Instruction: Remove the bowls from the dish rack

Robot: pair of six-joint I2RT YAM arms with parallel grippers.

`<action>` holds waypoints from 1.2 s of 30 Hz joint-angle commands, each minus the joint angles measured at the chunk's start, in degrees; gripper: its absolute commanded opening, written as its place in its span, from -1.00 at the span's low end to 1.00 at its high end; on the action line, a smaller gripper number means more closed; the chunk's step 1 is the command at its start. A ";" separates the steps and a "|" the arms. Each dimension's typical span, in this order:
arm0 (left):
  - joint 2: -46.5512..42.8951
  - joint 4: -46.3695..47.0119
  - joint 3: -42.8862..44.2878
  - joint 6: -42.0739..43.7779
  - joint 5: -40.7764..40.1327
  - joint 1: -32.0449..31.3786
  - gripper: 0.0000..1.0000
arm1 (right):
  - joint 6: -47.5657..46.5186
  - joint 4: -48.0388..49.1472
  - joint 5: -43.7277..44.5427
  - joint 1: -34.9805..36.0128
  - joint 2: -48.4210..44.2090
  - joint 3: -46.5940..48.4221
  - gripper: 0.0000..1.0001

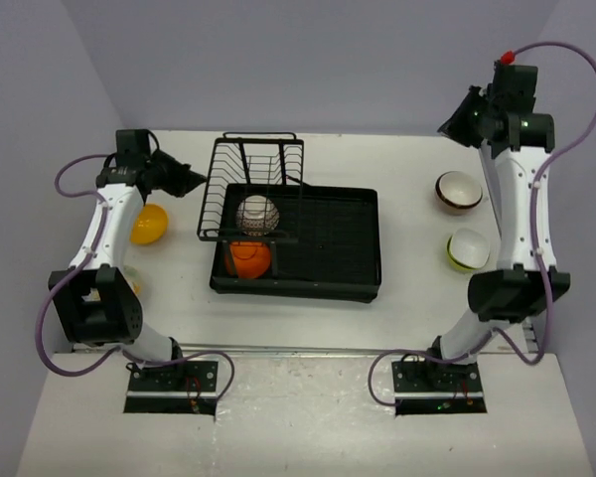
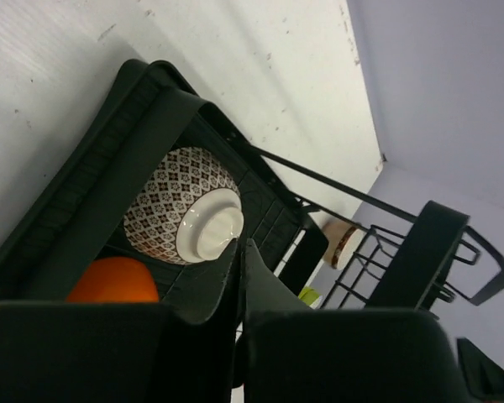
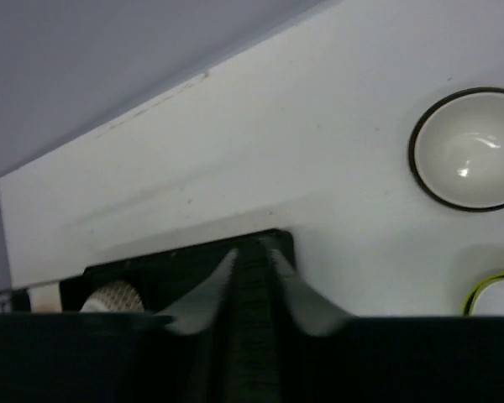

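Seen from above, the dish rack stood in the middle of the frame on the white table. Two bowls were in it. The white patterned bowl stood on its side at the lower edge of the wire part. The orange bowl lay just below it, in the lower left corner of the tray.

The yellow-orange bowl was on the table, left of the rack. On the right side of the frame stood the dark-rimmed bowl, white inside, and below it the lime green bowl.

The left gripper hung at the upper left of the rack with fingers pressed together and nothing between them. The right gripper, in the upper right, well apart from the rack, also looked closed and empty.
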 commanded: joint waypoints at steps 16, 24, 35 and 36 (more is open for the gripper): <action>9.42 -2.66 -0.63 3.74 -5.59 -10.99 -1.00 | 14.10 17.81 -31.18 12.92 -23.94 -40.73 -1.00; 11.35 -2.04 -1.68 3.13 -5.16 -12.31 -1.00 | 15.95 20.98 -32.49 15.73 -22.72 -41.71 -1.00; 18.46 1.12 1.65 3.12 -4.19 -13.19 -1.00 | 16.57 23.88 -31.18 18.28 -19.74 -46.27 -1.00; 19.34 1.12 1.92 3.12 -4.19 -13.28 -1.00 | 16.31 23.71 -31.26 18.37 -18.95 -46.36 -1.00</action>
